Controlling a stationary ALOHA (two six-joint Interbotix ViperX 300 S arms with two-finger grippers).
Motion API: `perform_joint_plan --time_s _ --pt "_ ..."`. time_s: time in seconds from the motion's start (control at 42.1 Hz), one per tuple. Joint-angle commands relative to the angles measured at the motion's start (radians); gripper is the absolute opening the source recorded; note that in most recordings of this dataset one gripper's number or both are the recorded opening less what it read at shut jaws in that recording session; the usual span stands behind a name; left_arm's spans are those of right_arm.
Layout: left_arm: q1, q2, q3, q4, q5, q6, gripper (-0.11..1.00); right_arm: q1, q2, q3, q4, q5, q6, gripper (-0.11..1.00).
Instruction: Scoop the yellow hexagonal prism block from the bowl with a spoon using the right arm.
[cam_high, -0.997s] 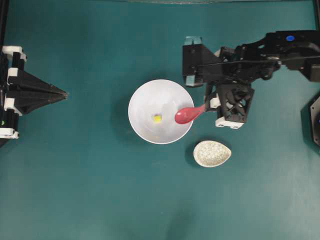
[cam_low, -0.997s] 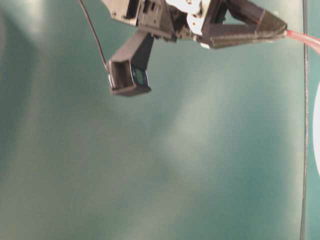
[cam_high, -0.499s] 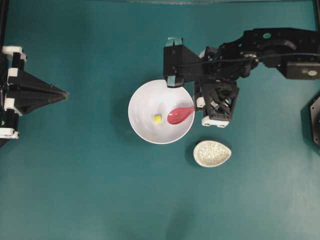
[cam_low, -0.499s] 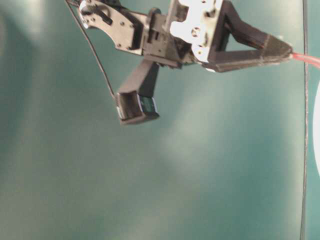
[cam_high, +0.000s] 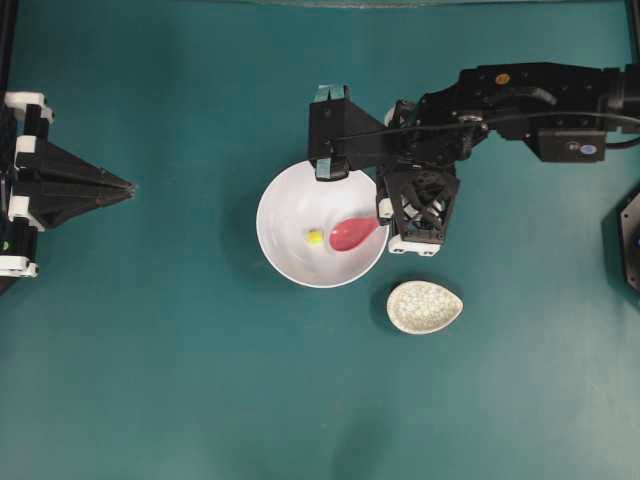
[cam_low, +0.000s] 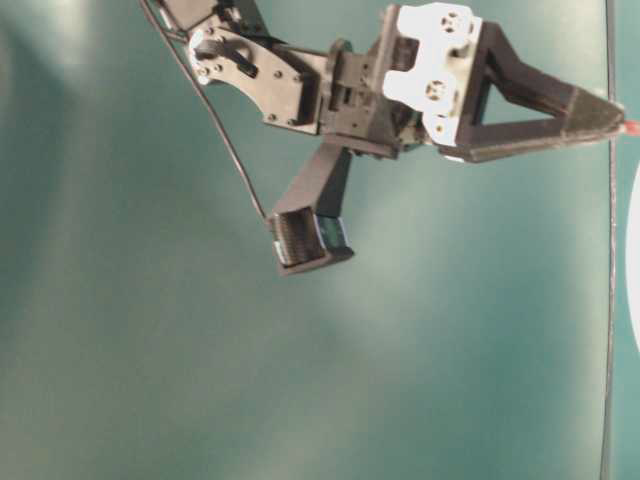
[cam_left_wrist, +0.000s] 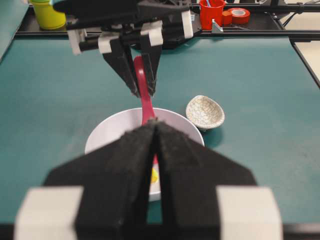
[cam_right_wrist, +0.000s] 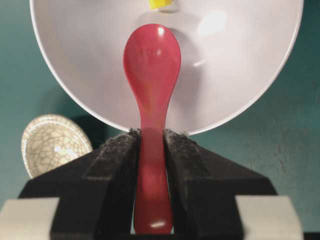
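overhead view: the white bowl (cam_high: 322, 223) sits at frame centre on the teal worktop (cam_high: 200, 380). the yellow hexagonal prism block (cam_high: 315, 237) lies inside it, slightly left of centre. the pink-red spoon (cam_high: 352, 233) has its scoop inside the bowl, just right of the block, with its tip at or next to the block; contact cannot be told. the right tool (cam_high: 385, 217) grips the handle at the bowl's right rim, and the right arm (cam_high: 520, 95) runs off to the upper right. a speckled dish (cam_high: 425, 306) rests lower right of the bowl, apart from it. the left tool (cam_high: 125, 187) sits at the far left edge, well apart from the bowl, jaws together.

table-level view: the right tool (cam_low: 610, 118) occupies the upper right, nearly level, with a sliver of pink at its tip.

left wrist view: the left tool (cam_left_wrist: 156, 127) fills the foreground, its pads pressed together with nothing between them. beyond it the bowl (cam_left_wrist: 102, 135) and the spoon (cam_left_wrist: 144, 92) appear, the spoon's handle clamped from above.

right wrist view: the right tool (cam_right_wrist: 151, 145) is clenched on the spoon (cam_right_wrist: 152, 75) handle. the scoop lies over the bowl (cam_right_wrist: 240, 65) interior. the block (cam_right_wrist: 161, 4) is at the top edge, just beyond the scoop tip. the dish (cam_right_wrist: 52, 142) is at the lower left.
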Motion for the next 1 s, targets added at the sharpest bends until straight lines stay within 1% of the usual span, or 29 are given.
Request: perform_joint_plan --time_s 0.0,0.57,0.974 --pt "-0.002 0.009 -0.02 0.002 -0.006 0.0 0.0 -0.003 -0.011 -0.023 0.0 -0.015 -0.002 0.23" --pt "-0.002 0.008 -0.02 0.002 -0.005 0.0 0.0 0.011 0.023 -0.012 0.005 -0.129 -0.008 0.23" --pt "0.0 0.006 -0.02 0.002 -0.006 -0.002 0.0 0.017 0.023 0.015 0.031 -0.215 -0.008 0.23"
